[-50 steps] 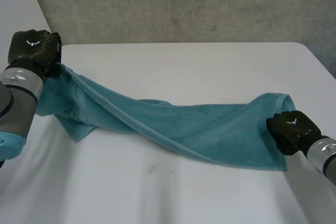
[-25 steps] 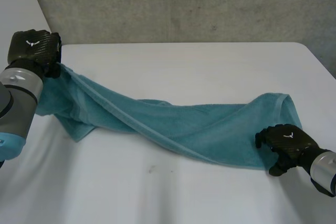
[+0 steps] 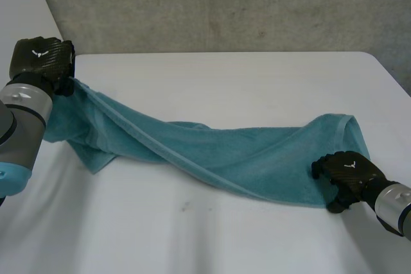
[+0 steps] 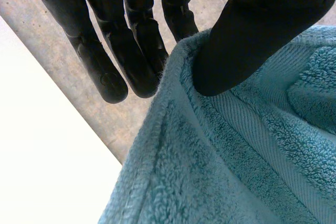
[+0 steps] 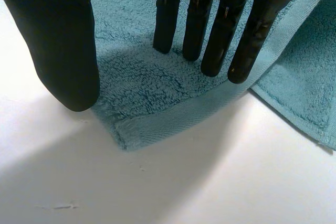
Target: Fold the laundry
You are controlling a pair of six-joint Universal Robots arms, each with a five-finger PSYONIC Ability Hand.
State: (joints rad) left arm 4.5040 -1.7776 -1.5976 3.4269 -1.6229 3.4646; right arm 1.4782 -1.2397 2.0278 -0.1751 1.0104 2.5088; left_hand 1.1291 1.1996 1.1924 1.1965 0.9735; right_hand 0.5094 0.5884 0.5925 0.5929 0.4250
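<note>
A teal towel (image 3: 212, 152) lies bunched in a long band across the white table (image 3: 225, 75). My left hand (image 3: 42, 59) holds its far left corner lifted off the table. At that hand the thumb (image 4: 252, 35) pinches the towel's hem (image 4: 236, 156) against the curled fingers (image 4: 131, 40). My right hand (image 3: 350, 171) hovers at the towel's near right corner. Its fingers (image 5: 210, 19) are straight over the corner (image 5: 157, 93) and its thumb (image 5: 63, 40) stands apart, gripping nothing.
A grey wall (image 3: 225, 4) rises behind the table's far edge. Bare white tabletop (image 3: 192, 235) stretches in front of the towel and beyond it. The table's right edge runs well away from my right hand.
My right hand has let go of the towel's right end, opened, and come nearer to the near right corner. That end of the towel has settled flatter. The left hand has not moved.
</note>
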